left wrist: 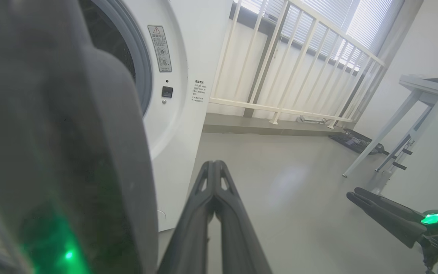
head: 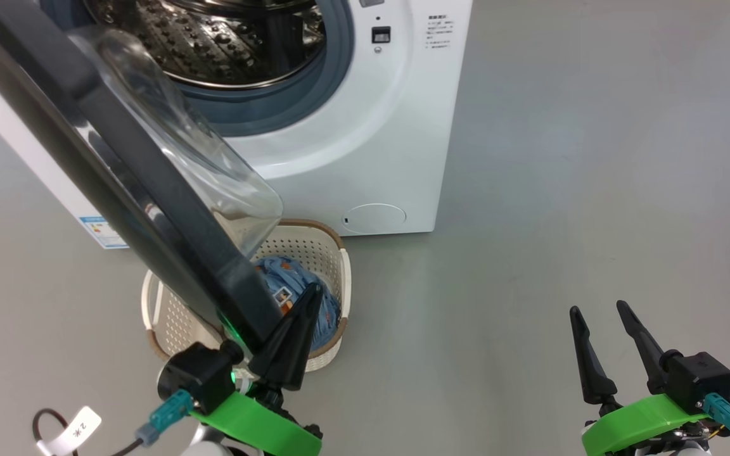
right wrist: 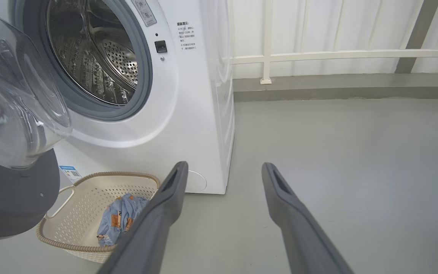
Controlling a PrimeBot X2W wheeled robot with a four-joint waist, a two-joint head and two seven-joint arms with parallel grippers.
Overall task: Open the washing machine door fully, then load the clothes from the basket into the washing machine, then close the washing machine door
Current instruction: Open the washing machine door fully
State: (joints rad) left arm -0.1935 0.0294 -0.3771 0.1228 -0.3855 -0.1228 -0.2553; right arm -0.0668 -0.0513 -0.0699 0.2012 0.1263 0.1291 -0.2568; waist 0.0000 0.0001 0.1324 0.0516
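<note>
— Which step is it on, do you reckon?

— The first one, I'd say. The washing machine door [head: 168, 209] is swung out from the washing machine [head: 352, 158], but it doesn't look fully open to me. It hangs right over the basket [head: 324, 250] and covers the middle of it.

— And the clothes?

— All in the basket, a blue bundle [head: 289, 278] down in its bottom, with the basket on the floor [head: 561, 190] just in front of the machine. The drum [head: 225, 44] looks empty, so no loading has begun.

— What are the arms doing?

— The left jaws are pressed together on nothing, lying just beside the door's outer rim. Whether they touch it I can't tell from here. The right jaws are spread apart and empty, well off to the side over bare floor.

— So what comes next?

— I'd guess the door needs to go further round, away from the drum opening, until the basket is uncovered. With closed jaws that means a push along the rim, not a grip. It should be steady, since the rim is glossy and they could slide off. After that either arm needs a clear drop onto the bundle.
</note>
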